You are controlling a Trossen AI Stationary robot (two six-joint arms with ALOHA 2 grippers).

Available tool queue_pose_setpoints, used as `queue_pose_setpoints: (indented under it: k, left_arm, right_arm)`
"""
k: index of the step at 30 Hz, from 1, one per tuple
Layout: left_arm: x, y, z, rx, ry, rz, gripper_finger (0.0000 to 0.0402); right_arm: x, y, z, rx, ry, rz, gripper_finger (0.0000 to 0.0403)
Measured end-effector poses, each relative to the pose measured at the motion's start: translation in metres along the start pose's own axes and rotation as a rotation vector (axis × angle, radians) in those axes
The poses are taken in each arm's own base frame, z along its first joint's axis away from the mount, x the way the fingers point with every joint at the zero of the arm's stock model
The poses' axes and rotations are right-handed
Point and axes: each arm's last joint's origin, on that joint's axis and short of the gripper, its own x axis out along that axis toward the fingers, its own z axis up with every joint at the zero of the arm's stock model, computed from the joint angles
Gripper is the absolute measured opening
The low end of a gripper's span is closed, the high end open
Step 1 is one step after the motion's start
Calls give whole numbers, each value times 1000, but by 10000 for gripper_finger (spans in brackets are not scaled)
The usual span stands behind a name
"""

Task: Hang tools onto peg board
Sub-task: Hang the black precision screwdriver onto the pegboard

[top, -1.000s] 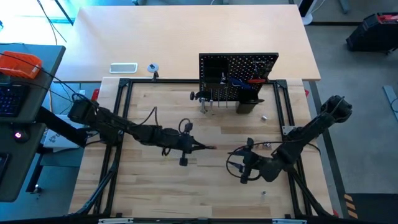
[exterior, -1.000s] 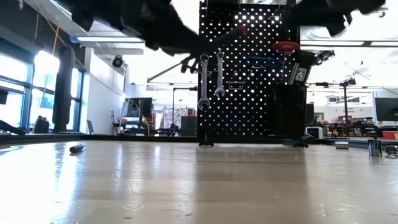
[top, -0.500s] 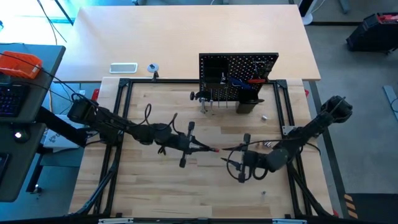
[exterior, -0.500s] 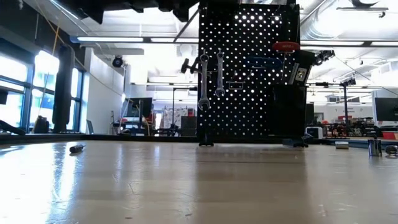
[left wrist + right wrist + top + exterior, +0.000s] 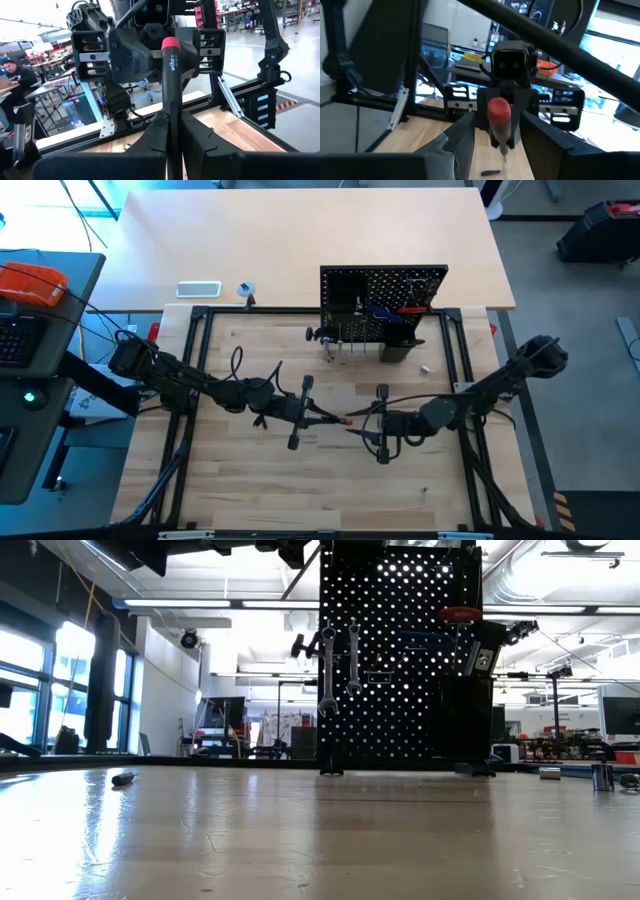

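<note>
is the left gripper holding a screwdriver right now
Yes: in the left wrist view the left gripper is shut on the black shaft-like handle of the screwdriver, whose red cap points toward the right gripper.

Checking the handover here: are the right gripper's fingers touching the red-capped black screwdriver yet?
Apart. In the right wrist view the red-capped black screwdriver stands between the right gripper's fingers with gaps both sides; the left gripper holds it.
</note>
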Motion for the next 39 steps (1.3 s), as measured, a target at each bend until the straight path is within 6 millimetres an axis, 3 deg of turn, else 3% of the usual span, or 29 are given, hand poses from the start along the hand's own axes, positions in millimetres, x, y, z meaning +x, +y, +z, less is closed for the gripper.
queue_pose_setpoints:
  k: [15, 20, 25, 31, 39]
  left_arm:
    - [0, 6, 1, -2, -16, 24, 18]
    - [0, 6, 1, -8, -17, 22, 18]
    - [0, 6, 0, -8, -10, 25, 18]
    - [0, 7, 0, -5, -7, 37, 18]
    - [0, 10, 1, 8, -15, 71, 39]
  right_arm:
    - [8, -10, -1, 3, -50, 27, 128]
    - [23, -8, 0, -24, -46, 23, 123]
    - [33, -8, 0, -39, -22, 4, 89]
    - [30, -5, 3, -71, 5, -46, 40]
    - [27, -4, 6, -81, 18, -116, 39]
